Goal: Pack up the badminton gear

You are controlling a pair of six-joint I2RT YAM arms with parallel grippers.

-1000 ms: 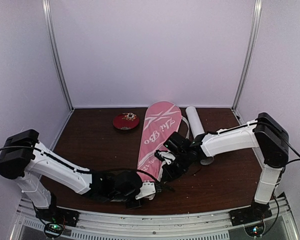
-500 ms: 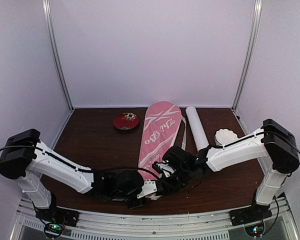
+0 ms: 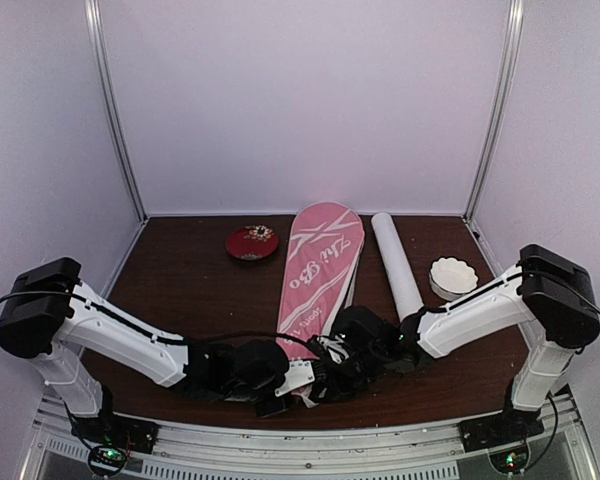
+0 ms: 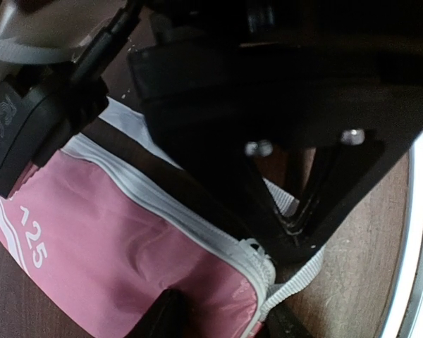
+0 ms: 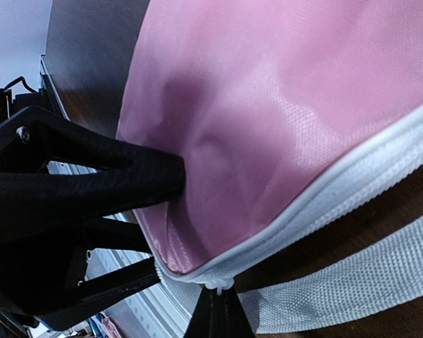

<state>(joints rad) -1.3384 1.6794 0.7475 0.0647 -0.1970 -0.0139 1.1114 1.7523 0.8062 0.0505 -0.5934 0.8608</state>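
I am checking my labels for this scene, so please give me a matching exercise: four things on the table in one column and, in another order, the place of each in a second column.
Things
1. pink racket bag
2. white tube
3. dark red dish
4. white bowl

Places
a. at the back of the table, left of the bag's wide end
b. far right, apart from the tube
c. in the middle, lengthwise from back to front
d. lying along the bag's right side

Pairs: 1-c, 2-d, 3-a, 4-b
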